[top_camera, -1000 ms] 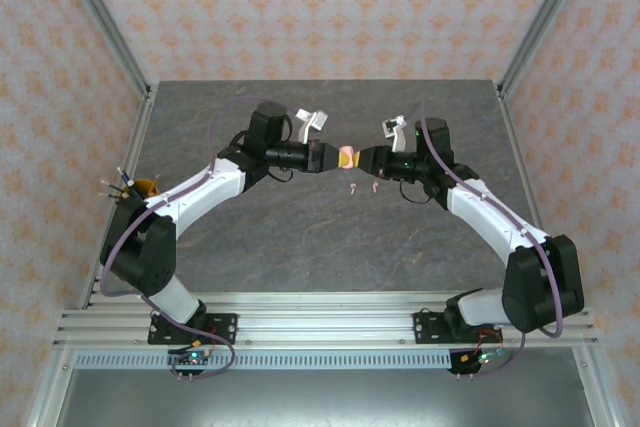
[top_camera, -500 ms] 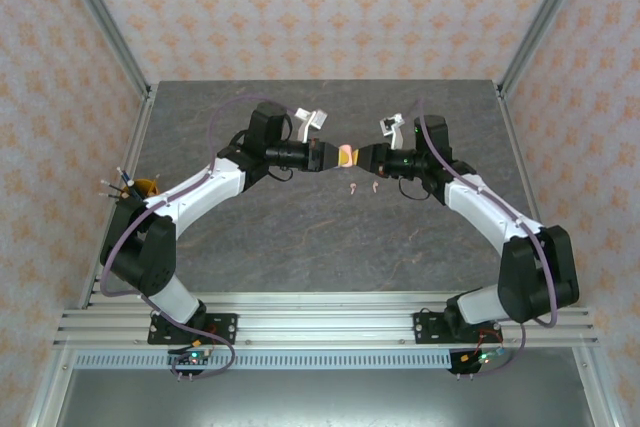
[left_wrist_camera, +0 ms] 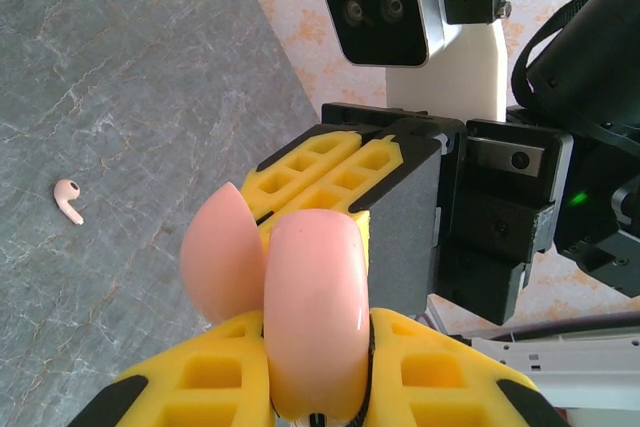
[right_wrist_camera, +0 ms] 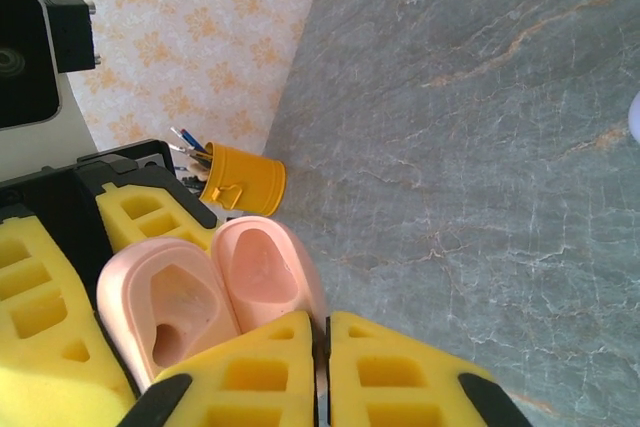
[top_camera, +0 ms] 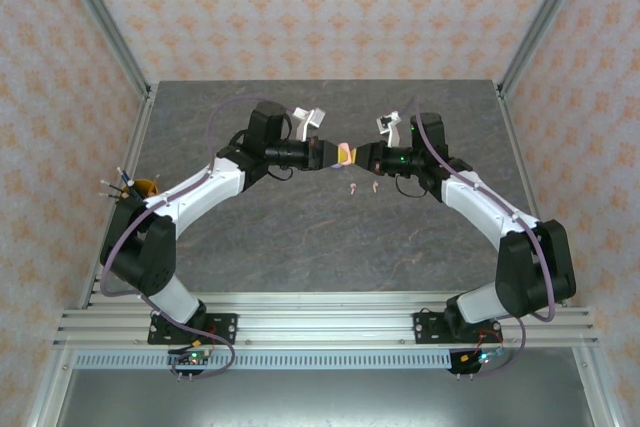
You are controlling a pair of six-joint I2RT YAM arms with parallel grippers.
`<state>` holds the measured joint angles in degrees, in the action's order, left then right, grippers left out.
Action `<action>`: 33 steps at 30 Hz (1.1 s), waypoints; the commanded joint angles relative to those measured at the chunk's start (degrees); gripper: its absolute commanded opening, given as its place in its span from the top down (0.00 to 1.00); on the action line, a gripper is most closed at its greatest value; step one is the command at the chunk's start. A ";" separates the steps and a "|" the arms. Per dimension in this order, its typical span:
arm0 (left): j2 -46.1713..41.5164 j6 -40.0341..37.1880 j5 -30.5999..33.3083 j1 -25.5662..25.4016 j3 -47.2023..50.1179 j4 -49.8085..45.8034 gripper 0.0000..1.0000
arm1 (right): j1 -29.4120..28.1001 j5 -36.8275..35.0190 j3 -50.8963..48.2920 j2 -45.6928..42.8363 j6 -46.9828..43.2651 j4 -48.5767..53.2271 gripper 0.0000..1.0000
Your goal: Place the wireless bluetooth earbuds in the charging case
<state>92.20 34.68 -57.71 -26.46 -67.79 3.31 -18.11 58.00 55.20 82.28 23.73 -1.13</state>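
My left gripper (top_camera: 333, 154) is shut on the pale pink charging case (top_camera: 345, 154), held above the table's middle. In the left wrist view the case (left_wrist_camera: 312, 297) sits between the yellow fingers (left_wrist_camera: 200, 377). The right wrist view shows it hinged open: socketed base (right_wrist_camera: 165, 317) and shallow lid (right_wrist_camera: 262, 267). My right gripper (right_wrist_camera: 322, 332) is shut, its tips against the lid's edge; whether they pinch it I cannot tell. It faces the left one (top_camera: 362, 157). Two earbuds (top_camera: 352, 188) (top_camera: 375, 186) lie on the table below. One pink earbud (left_wrist_camera: 68, 199) shows on the slab.
A yellow cup of pens (top_camera: 140, 187) (right_wrist_camera: 243, 179) stands at the table's left edge. The grey stone table (top_camera: 330, 247) is walled by patterned panels and metal posts. A pale rounded thing (right_wrist_camera: 636, 117) peeks in at the right wrist view's right edge.
My right gripper's jaws have closed and it has edged slightly toward the case. The left gripper keeps its hold, shifted a little toward the back.
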 commanded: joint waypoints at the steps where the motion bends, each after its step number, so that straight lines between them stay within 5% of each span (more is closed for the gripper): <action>1: -2.27 -0.65 -5.73 -1.97 -2.31 7.79 1.00 | -1.38 -3.61 0.05 0.85 -0.92 1.01 0.94; 23: -4.21 -0.74 2.10 -1.85 0.06 6.82 0.36 | -1.23 -10.04 5.66 -0.41 -5.65 12.80 1.00; 29: -5.70 -1.50 3.85 -1.36 0.33 5.11 0.24 | -1.04 -11.41 7.62 -0.11 -6.63 15.10 1.00; 33: -6.33 -6.48 3.44 -0.02 -4.69 -5.12 0.21 | -0.90 -11.03 13.06 2.22 -11.12 21.02 1.00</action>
<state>88.51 32.91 -54.15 -27.20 -68.45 3.01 -18.98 48.49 64.05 82.96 17.02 14.85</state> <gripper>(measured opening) 0.789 0.050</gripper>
